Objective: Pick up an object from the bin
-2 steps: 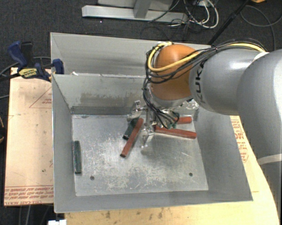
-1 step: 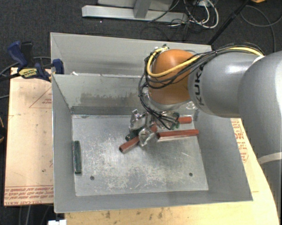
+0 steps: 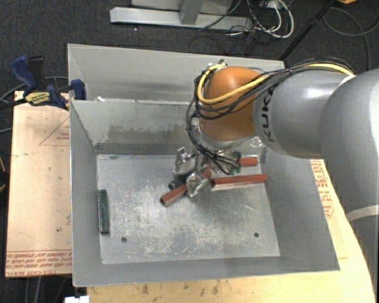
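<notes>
The pincer (image 3: 191, 182) sat low at a red-brown stick (image 3: 173, 197) in the middle of the bin (image 3: 83, 175). Its opening could not be told, and gripping then lifting seemed next.

Even, fairly bright overhead light: soft shadow pooled on the floor of the grey metal bin (image 3: 174, 240) toward its back edge, pale sheen on its back wall, highlights on the glossy orange wrist cover (image 3: 228, 102).

The grey metal bin (image 3: 192, 241) is carrying a few loose things on its floor. A dark green bar (image 3: 103, 211) is lying flat along the left wall. A short reddish-brown stick (image 3: 173, 196) is lying slantwise near the middle, and a longer red stick (image 3: 239, 180) is stretching from there toward the right wall.
</notes>
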Motion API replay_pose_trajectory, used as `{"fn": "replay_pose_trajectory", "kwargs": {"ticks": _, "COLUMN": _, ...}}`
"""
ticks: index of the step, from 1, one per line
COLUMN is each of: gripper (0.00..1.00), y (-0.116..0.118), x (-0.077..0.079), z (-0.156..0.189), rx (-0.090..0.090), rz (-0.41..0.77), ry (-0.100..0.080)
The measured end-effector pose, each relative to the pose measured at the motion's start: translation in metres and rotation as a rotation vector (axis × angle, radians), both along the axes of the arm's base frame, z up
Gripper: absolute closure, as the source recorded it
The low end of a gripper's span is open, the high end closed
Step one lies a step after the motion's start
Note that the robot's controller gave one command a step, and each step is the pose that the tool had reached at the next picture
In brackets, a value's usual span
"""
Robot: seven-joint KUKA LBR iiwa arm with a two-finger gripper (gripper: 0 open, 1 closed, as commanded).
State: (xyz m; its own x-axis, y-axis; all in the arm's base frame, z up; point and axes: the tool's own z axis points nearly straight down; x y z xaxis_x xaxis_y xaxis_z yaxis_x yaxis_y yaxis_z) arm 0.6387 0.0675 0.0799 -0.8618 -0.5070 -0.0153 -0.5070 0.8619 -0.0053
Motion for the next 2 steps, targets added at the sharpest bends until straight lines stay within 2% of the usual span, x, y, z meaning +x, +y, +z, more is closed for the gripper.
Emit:
{"fn": "replay_pose_trajectory", "kwargs": {"ticks": 1, "gripper": 1.00, "y": -0.0202, "x": -0.0257, "z": 0.1187, "rx": -0.001, "rz": -0.005, "ry": 0.013}}
{"fn": "replay_pose_trajectory", "kwargs": {"ticks": 2, "gripper": 1.00, "y": -0.0201, "x": -0.0258, "z": 0.1186, "rx": -0.001, "rz": -0.005, "ry": 0.013}}
